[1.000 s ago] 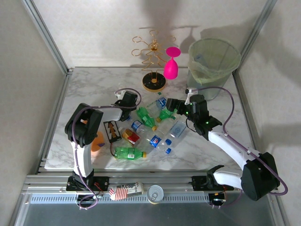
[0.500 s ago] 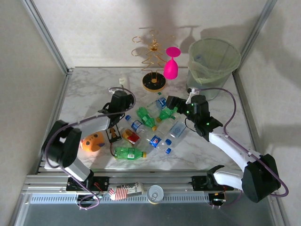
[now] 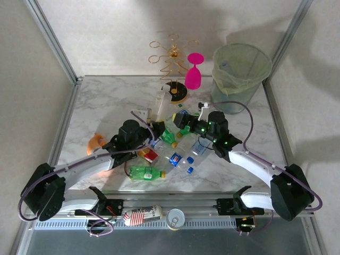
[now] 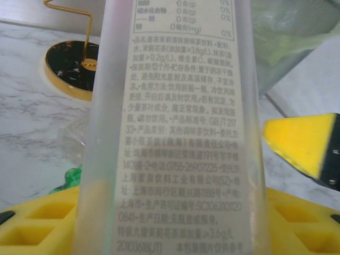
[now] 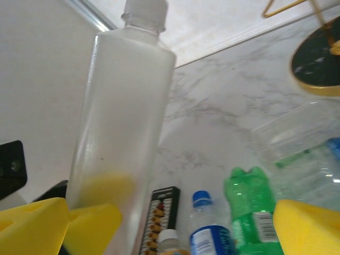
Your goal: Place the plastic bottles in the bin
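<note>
My left gripper (image 3: 155, 113) is shut on a tall frosted white bottle (image 3: 161, 101), held upright above the pile. In the left wrist view this bottle (image 4: 175, 122) stands close before the lens between the yellow fingers (image 4: 37, 223) of that gripper (image 4: 170, 228). My right gripper (image 3: 184, 120) stands open just right of it, over the pile. In the right wrist view that gripper (image 5: 170, 234) has the frosted bottle (image 5: 122, 122) at its left side, apart. Below lie a blue-capped bottle (image 5: 210, 228) and a green bottle (image 5: 252, 212). The bin (image 3: 241, 69) stands at the back right.
Several bottles lie mid-table: green (image 3: 146, 172), blue-labelled (image 3: 175, 159), red-labelled (image 3: 150, 155), clear (image 3: 200, 145). A gold wire rack (image 3: 174, 91) and pink wine glass (image 3: 193, 74) stand behind. An orange toy (image 3: 95, 142) lies left. A can (image 3: 175, 218) sits on the front rail.
My left arm has lifted its gripper high over the table, and has carried the frosted bottle rightward over the pile. My right gripper has shifted a little left toward it.
</note>
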Action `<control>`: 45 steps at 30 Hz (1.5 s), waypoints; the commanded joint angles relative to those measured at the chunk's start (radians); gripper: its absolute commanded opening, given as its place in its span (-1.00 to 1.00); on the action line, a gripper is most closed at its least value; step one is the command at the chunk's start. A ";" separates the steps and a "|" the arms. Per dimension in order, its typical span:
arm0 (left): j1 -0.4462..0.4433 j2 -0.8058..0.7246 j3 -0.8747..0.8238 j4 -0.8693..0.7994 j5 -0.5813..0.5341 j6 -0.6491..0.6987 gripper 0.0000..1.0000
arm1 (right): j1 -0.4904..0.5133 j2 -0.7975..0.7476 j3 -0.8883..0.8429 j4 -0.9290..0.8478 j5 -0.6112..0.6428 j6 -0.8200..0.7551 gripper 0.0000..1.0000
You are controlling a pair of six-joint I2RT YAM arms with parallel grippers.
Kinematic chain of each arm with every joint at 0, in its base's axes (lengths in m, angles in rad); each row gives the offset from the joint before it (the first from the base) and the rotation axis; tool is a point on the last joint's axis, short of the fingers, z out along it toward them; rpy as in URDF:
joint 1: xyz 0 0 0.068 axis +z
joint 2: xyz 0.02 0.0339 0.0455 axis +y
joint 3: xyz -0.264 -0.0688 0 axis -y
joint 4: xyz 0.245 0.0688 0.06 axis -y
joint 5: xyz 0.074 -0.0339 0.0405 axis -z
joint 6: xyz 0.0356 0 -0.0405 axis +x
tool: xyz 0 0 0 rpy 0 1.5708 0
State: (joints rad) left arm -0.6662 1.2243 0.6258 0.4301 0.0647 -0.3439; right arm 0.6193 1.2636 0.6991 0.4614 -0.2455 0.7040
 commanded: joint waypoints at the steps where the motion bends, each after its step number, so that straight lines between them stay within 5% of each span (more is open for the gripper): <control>1: -0.024 -0.053 -0.057 0.100 0.058 -0.016 -0.18 | 0.027 0.035 0.008 0.123 -0.039 0.038 0.97; 14: -0.105 -0.083 -0.132 0.148 0.085 -0.033 -0.17 | 0.117 0.172 0.092 0.156 0.021 0.063 0.97; 25: -0.137 -0.090 -0.149 0.131 0.038 -0.029 -0.02 | 0.128 0.192 0.103 0.152 0.031 0.081 0.36; 33: -0.144 -0.101 -0.145 0.122 0.017 -0.024 0.34 | 0.129 0.187 0.100 0.155 0.025 0.080 0.00; 39: -0.144 -0.131 -0.162 0.127 -0.041 -0.038 0.99 | 0.127 0.165 0.108 0.096 0.067 0.042 -0.02; 45: -0.135 -0.191 -0.197 0.143 -0.136 -0.053 0.99 | 0.103 0.104 0.169 -0.100 0.147 -0.067 -0.01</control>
State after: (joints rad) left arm -0.8036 1.0668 0.4488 0.5430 -0.0017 -0.3794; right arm 0.7403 1.4208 0.8070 0.4446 -0.1608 0.7177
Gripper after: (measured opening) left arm 0.993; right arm 0.562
